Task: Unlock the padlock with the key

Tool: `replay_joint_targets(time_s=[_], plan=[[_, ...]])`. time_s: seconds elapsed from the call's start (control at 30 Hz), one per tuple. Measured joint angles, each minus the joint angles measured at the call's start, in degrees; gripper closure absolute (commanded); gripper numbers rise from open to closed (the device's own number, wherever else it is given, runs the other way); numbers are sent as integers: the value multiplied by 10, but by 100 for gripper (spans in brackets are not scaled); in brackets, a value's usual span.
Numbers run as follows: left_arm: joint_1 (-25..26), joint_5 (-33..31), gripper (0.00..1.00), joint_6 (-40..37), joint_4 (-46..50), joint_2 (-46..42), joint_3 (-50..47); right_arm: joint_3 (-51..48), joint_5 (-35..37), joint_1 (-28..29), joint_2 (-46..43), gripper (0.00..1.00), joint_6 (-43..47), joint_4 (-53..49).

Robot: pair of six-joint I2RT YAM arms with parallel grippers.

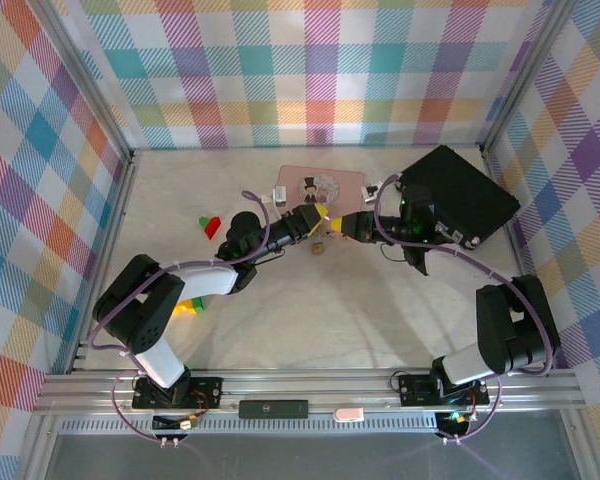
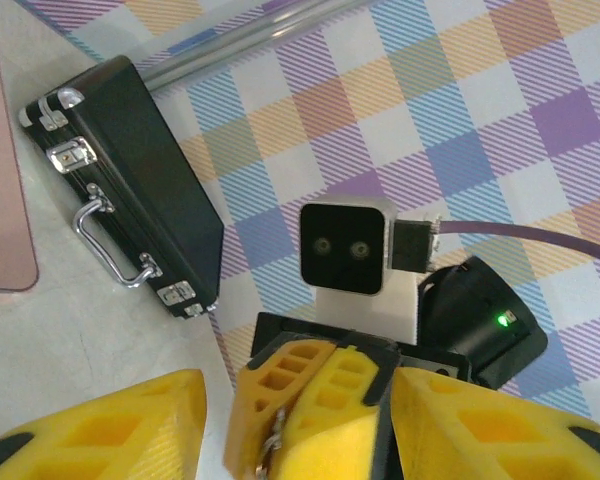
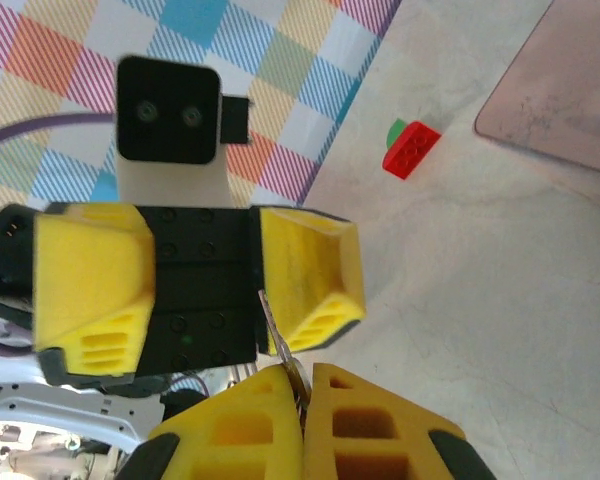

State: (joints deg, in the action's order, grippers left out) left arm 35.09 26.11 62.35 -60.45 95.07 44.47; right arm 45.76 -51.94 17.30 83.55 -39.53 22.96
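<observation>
While R jaws pinch key (image 3: 277, 335) at tips, L jaws gape wide w/ key betw them | padlock (image 1: 320, 246) nearby, apart.

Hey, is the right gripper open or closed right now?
Shut. The right gripper shows no gap between its yellow fingers, which pinch the key.

We see black-and-white arms (image 1: 145, 310), purple cables (image 1: 252, 200) along them, yellow honeycombed fingers (image 2: 120, 430), a white-backed camera block (image 2: 345, 250), a green status light (image 2: 501, 320)
</observation>
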Motion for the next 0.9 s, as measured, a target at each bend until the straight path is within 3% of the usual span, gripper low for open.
replay_joint_targets(time_s=[0.17,0.47,0.9], plan=[[-5,-9,49,-31,66,-15,-4,0,25,-4,-21,100,32,-83],[-2,-104,46,-185,324,-23,0,-31,156,-9,-64,100,75,-195],[40,-199,46,-283,365,137,103,-61,181,-9,-76,100,75,-191]])
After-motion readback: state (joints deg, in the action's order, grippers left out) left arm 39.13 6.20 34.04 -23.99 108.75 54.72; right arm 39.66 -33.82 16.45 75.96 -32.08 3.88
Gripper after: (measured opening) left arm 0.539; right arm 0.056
